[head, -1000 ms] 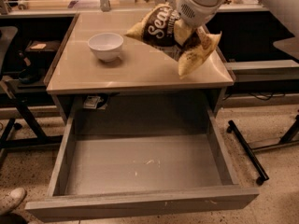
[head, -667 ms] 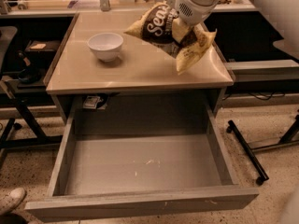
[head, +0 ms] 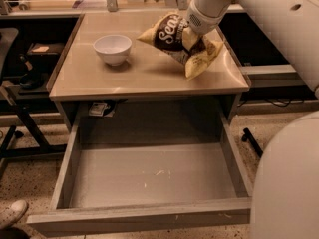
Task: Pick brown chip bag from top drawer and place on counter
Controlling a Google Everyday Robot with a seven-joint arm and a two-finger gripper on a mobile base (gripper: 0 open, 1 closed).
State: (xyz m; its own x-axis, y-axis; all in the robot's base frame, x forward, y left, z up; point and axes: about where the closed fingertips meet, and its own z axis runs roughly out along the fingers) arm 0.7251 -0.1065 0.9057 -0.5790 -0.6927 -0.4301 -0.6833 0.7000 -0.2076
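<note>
Beige counter (head: pixel 149 78) is under the snack bag near its back right corner, with our arm on it.
We are seeing the brown chip bag (head: pixel 167 34) leaning tilted over the counter's right half, toward the back edge, its yellow lower corner pointing down near the right edge. Our gripper (head: pixel 189 38) is reaching in from the upper right, clamping the bag's crinkled middle. A white bowl (head: pixel 112 49) is sitting to the left, apart from the bag. Below the front edge, the top drawer (head: pixel 149 176) is standing pulled wide open.
</note>
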